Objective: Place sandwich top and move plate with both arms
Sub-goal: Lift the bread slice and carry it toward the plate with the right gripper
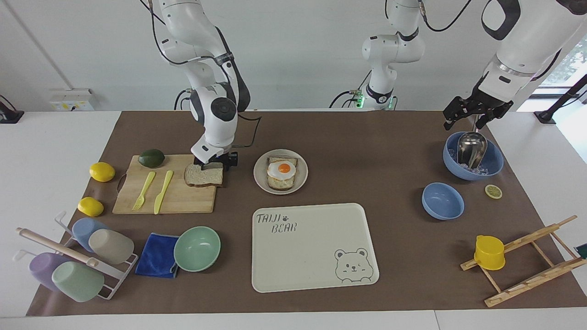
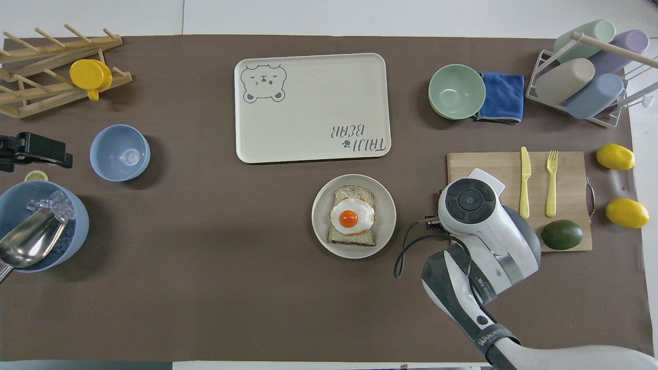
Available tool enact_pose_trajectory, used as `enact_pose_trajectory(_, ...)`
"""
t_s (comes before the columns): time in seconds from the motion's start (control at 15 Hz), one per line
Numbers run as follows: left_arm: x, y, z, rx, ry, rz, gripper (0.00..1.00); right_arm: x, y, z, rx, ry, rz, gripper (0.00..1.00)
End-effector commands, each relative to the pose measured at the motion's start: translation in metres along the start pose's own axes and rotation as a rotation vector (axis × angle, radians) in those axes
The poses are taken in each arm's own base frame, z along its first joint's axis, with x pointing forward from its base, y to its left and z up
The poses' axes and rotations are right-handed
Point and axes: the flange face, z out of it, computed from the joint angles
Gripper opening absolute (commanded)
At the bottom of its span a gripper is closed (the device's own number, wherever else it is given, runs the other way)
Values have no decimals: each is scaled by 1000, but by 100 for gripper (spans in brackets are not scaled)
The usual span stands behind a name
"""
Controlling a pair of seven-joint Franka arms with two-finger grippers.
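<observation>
- Facing view: I see right gripper (image 1: 215,162) pointing down at sandwich top (image 1: 204,174) on cutting board (image 1: 174,197); can't tell jaw state.
- Left gripper (image 1: 474,112) waits above ice bowl (image 1: 493,162), jaws unclear.
- Plate (image 1: 259,176) beside board.

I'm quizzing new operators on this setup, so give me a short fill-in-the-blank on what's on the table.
1. The sandwich top lies on the wooden ____.
2. The toast on the plate is topped with a fried ____.
3. The right gripper is at the sandwich top; the left gripper waits over the blue bowl holding ice and a metal ____.

Missing words: cutting board; egg; scoop
</observation>
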Motion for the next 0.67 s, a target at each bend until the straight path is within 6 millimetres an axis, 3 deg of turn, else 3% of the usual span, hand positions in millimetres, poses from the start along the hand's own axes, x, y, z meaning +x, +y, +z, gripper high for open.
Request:
enact_pose_trajectory(0.0, -5, -3, -1, 18, -5, -4, 100, -6, 3, 6, 20, 3, -6, 53)
enact_pose_trajectory(0.13, -5, -3, -1, 18, -5, -7, 100, -5, 3, 5, 19, 5, -10, 28)
enact_pose_trajectory(0.33, -5, -3, -2, 18, -3, -7, 100, -3, -1, 0, 13, 3, -14, 0)
enact_pose_trajectory(0.47, -5, -3, -2, 18, -2, -7, 100, 2, -1, -11, 2, -6, -15, 0)
enact_pose_trajectory(0.53, -5, -5, -2, 18, -2, -10, 100, 8, 0, -23, -12, -17, -12, 0)
enact_pose_trajectory(0.6, -5, -5, -2, 18, -3, -11, 100, 12, -11, -41, -28, -20, -30, 0)
